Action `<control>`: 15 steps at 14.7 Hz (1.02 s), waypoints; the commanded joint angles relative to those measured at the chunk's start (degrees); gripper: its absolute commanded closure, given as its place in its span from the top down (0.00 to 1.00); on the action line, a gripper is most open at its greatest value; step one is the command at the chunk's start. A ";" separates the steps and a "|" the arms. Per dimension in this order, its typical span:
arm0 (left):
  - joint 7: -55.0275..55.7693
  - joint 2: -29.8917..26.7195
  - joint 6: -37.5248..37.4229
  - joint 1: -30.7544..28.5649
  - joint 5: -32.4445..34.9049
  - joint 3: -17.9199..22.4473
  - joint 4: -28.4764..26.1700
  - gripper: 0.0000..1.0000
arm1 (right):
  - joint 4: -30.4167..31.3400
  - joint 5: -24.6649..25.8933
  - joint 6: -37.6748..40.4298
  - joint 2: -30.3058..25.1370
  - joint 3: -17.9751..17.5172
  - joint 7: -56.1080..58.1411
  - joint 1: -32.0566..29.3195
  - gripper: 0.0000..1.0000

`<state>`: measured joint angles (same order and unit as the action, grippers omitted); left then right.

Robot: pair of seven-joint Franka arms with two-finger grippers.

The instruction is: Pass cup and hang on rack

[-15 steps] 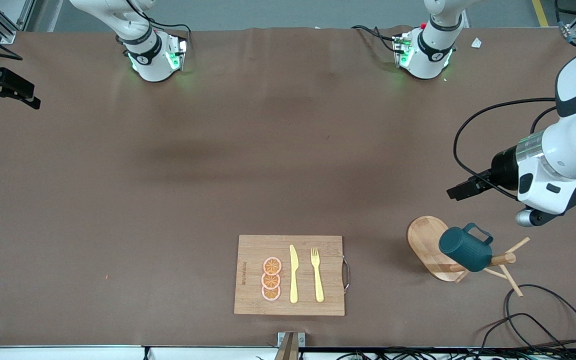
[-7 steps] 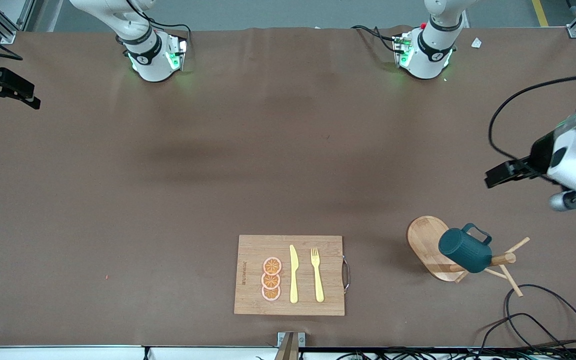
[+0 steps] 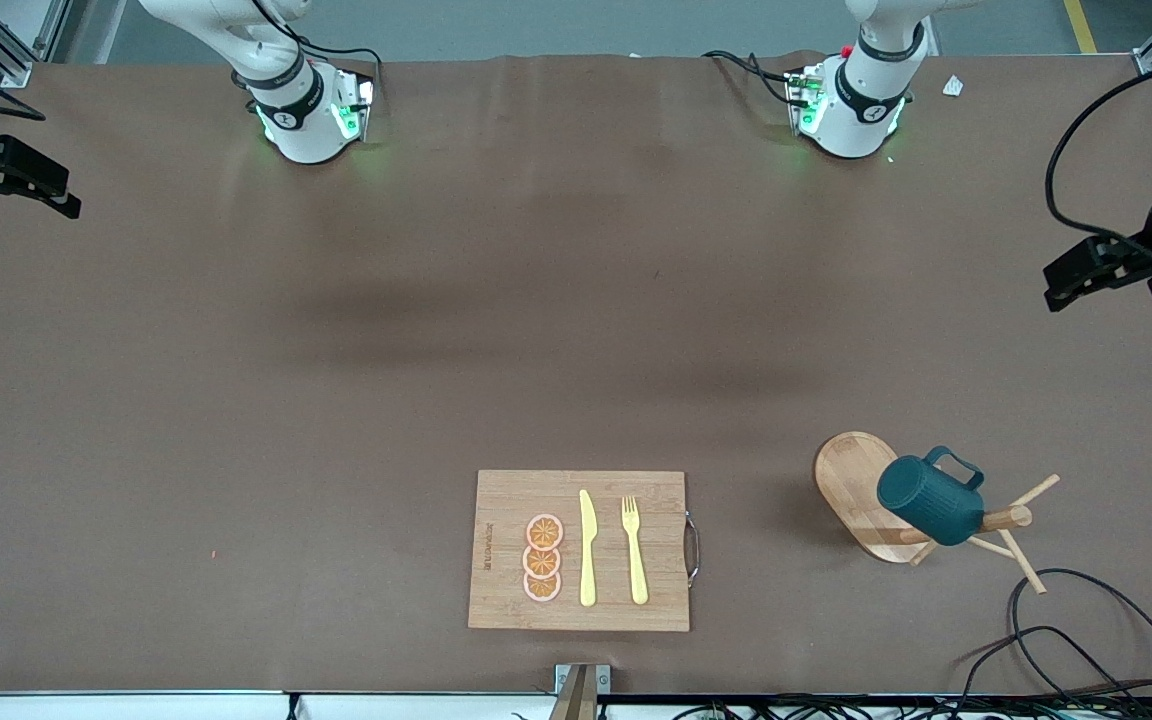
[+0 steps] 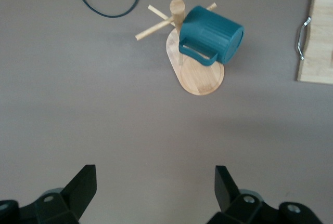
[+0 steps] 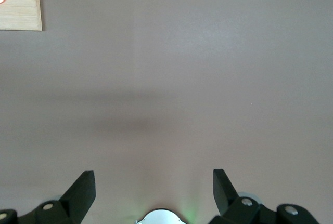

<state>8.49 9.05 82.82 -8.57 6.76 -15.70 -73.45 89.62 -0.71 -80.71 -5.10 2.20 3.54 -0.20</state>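
Teal cup (image 3: 930,502) hangs on the wooden rack (image 3: 861,492) at my left arm's end of the counter, its handle hooked over a peg by the post and its body tilted over the oval base. Nothing of mine touches it.

What has just changed is my left claw (image 4: 155,188): a second ago it hovered over the counter just beside the rack, and since then it has drawn steadily away toward the counter's edge at that end. It now sits high, fingers spread wide and holding nothing. From its wrist I look down on the cup and rack well apart from me, and the cup has not shifted as I pulled back, so I judge the hang is secure.

My right claw (image 5: 154,188) waits over bare counter at the other end, also spread and empty.

The cutting board (image 3: 579,550) with its 3 orange slices (image 3: 543,558), knife (image 3: 587,548) and fork (image 3: 634,548) lies untouched, nearer the front camera.

To my eye the task is done, with only the retreat left to finish
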 commanded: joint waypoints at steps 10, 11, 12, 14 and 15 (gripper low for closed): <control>-4.54 -17.13 3.49 10.41 -7.47 15.26 -21.39 1.00 | 1.52 0.18 -0.33 -1.58 0.17 -0.20 0.11 1.00; -3.32 -17.40 2.35 10.59 -7.55 14.92 -21.48 1.00 | 1.52 0.18 -0.33 -1.58 0.17 -0.20 0.11 1.00; -1.04 -17.40 1.82 11.20 -7.64 14.74 -21.48 1.00 | 1.52 0.18 -0.33 -1.50 0.17 -0.20 0.11 1.00; 1.78 -17.31 1.20 12.87 -7.64 14.30 -21.48 1.00 | 1.52 0.18 -0.33 -1.58 0.17 -0.20 0.11 1.00; 1.79 -17.22 1.20 12.97 -7.64 13.95 -21.48 1.00 | 1.52 0.18 -0.33 -1.58 0.17 -0.20 0.11 1.00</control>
<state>8.98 -7.13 84.21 3.54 -0.18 -1.53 -93.78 89.62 -0.71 -80.70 -5.09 2.27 3.54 -0.21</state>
